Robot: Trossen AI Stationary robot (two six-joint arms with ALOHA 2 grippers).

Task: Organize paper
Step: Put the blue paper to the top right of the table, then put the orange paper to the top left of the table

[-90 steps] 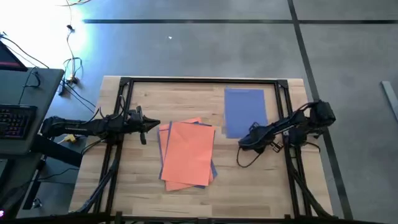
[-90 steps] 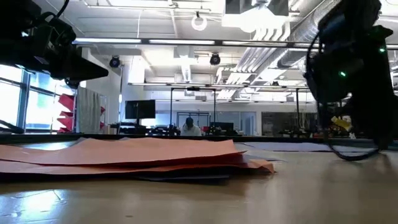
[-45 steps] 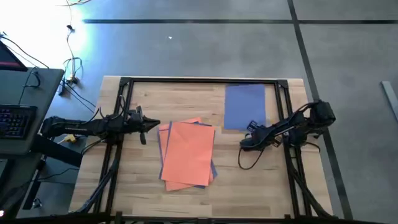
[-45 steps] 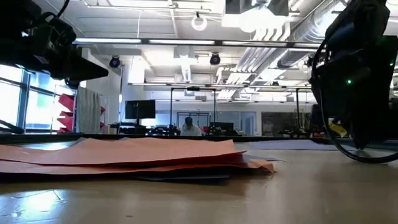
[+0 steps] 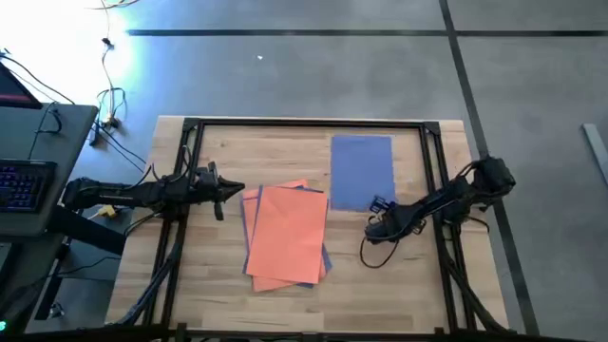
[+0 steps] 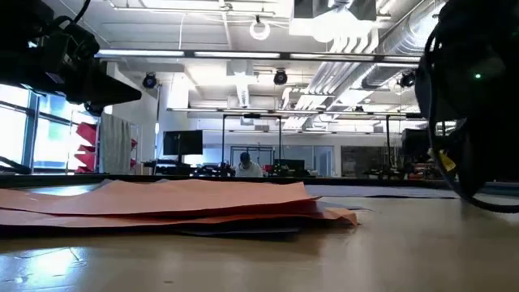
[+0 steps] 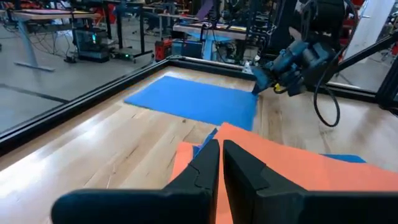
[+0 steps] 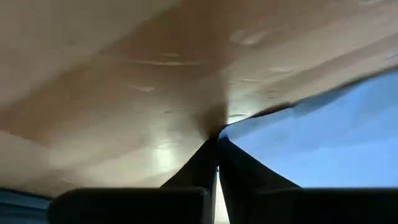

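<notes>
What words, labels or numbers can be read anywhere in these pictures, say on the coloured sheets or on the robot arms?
None can be read.
The orange paper and blue sheet are plain, with no print.
The left gripper and right gripper show no legible marking.
The keyboard keys are too small to read.
Signs in the room behind are too blurred.

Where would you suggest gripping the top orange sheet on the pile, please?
Probably at the top orange sheet's near edge, coming in low from the left gripper's side. In the low view that edge looks lifted off the sheets beneath, and the left gripper waits nearest.
</notes>
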